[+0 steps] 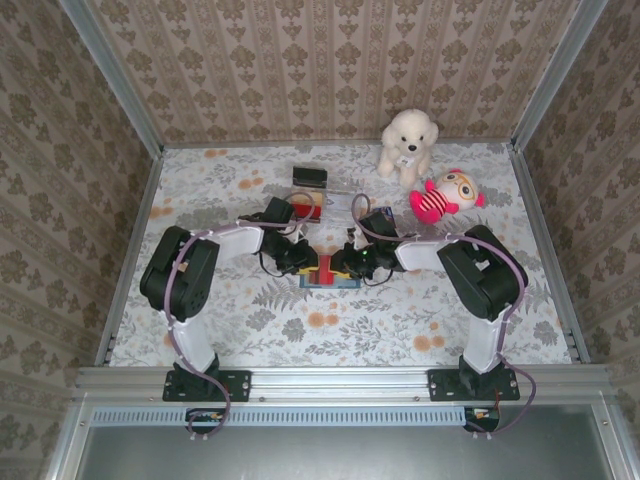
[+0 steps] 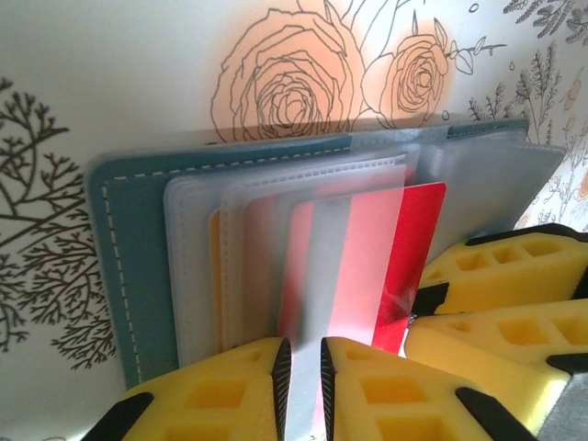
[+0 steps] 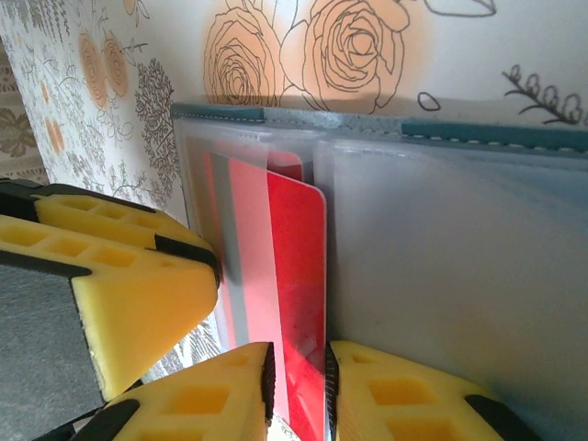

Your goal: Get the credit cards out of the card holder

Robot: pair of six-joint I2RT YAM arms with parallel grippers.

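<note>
- card holder (image 1: 330, 283) lies open and flat mid-table, about level between the left and right edges, teal cover down, clear sleeve (image 2: 197, 276) pages up
- both claws meet over it: left gripper (image 2: 303, 372) on the holder's left half, right gripper (image 3: 299, 381) just beside it toward the right edge
- red card (image 3: 299, 276) sits half out of a left-hand sleeve, its bare part poking toward the right edge, over the holder's middle fold
- yellowish card edge (image 2: 215, 276) sits deeper in the sleeves, fully tucked in
- left claw: fingers nearly together, sleeve edge in the slit; can't tell if clamped
- right claw: narrow slit, bare red card showing in it; can't tell if pinched or just over it
- key relation: the card's free edge runs far-to-near and lies right at the right claw, so the right arm is nearer; the exit path looks to be toward the right edge, with the left claw placed to hold the sleeve back
- card's long axis: unclear, too much is hidden
- white plush dog (image 1: 408, 145) and red doll (image 1: 445, 197) sit by the far right corner, close together
</note>
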